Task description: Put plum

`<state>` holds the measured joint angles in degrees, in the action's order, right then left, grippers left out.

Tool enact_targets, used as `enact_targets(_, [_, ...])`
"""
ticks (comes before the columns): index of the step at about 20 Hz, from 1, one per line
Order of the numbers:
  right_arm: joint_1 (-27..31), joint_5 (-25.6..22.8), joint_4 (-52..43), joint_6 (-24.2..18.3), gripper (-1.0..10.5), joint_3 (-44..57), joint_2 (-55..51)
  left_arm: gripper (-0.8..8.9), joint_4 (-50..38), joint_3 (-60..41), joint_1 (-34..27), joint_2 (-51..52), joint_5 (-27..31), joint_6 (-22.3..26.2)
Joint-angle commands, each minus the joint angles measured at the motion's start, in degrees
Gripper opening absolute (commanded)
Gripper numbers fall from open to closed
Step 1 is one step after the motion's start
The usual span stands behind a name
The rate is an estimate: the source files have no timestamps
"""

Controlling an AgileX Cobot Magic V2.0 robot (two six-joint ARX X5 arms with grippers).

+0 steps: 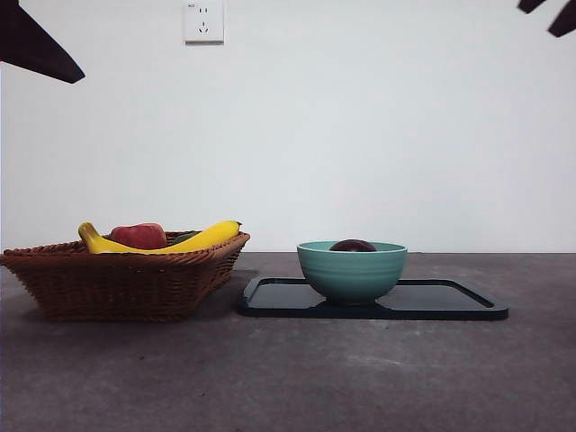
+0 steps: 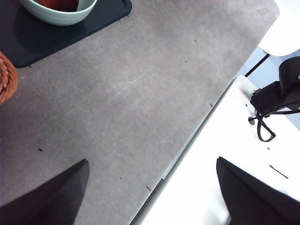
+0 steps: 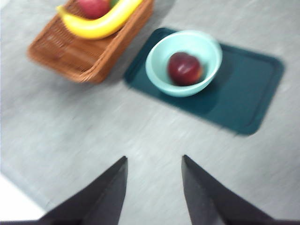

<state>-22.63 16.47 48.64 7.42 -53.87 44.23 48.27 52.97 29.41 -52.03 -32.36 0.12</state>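
Observation:
The dark maroon plum (image 3: 184, 68) lies inside the light green bowl (image 3: 183, 63), which stands on the dark tray (image 3: 243, 98). In the front view only the plum's top (image 1: 353, 245) shows above the bowl's rim (image 1: 352, 269). My right gripper (image 3: 153, 161) is open and empty, raised well above the table and away from the bowl. My left gripper (image 2: 152, 164) is open and empty above the table's edge, far from the bowl (image 2: 60, 14). Both arms show only as dark tips at the front view's top corners.
A wicker basket (image 1: 126, 274) stands left of the tray (image 1: 450, 301), holding a yellow banana (image 1: 180, 241) and a red apple-like fruit (image 1: 139, 236). It also shows in the right wrist view (image 3: 89, 51). A white surface with black gear (image 2: 276, 98) lies beyond the table edge.

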Motion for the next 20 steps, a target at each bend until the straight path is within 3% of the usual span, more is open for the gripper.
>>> enact_targets(1, [-0.87,3.32,-0.46,1.49,1.9,2.56,-3.17,4.36,-0.28,0.61,0.28,-0.28,-0.26,0.50])
enact_targets(5, [-1.22,7.52,1.64,1.55,1.9,5.14,-6.60,4.36,-0.28,0.61,0.28,-0.28,-0.26,0.48])
enact_targets(20, [-1.22,7.50,1.99,1.55,1.9,5.18,-6.51,4.36,-0.26,0.61,0.28,-0.28,-0.26,0.46])
